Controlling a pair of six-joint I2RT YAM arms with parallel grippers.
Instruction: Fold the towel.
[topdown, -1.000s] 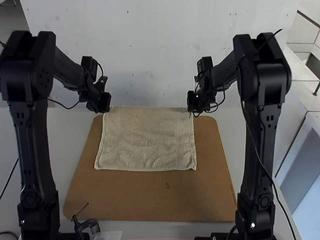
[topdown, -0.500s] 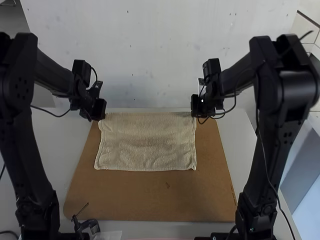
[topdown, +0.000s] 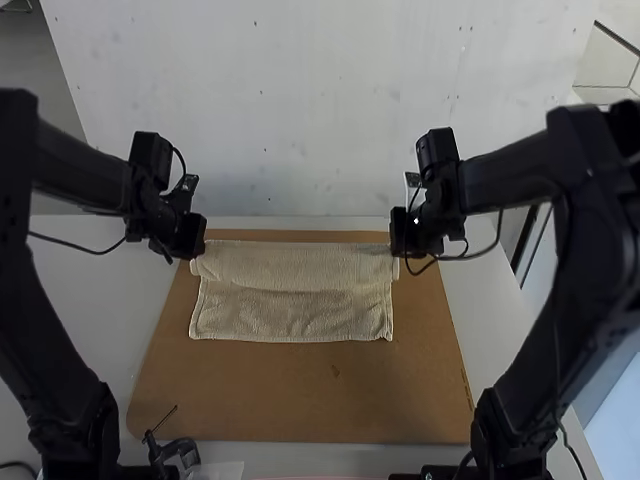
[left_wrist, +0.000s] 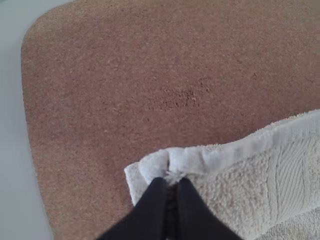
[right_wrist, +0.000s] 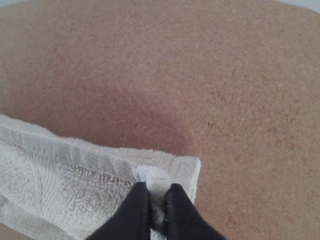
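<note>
My left pincer (left_wrist: 171, 186) and right pincer (right_wrist: 159, 192) were each clamped on one end of the towel's (topdown: 290, 315) far edge. The towel lay between and nearside of them, partly overlapped. I judged both needed matched travel, keeping that edge taut.

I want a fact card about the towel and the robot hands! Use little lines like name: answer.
towel: pale beige
towel shape: near part spread flat, far part drooping over it in a band
left gripper: black fingers, shut on the towel's far left end
right gripper: black fingers, shut on the towel's far right end
under the towel: brown board with rounded corners
under the board: pale table
near left of the board: small dark grey clamp
folding: not finished
</note>
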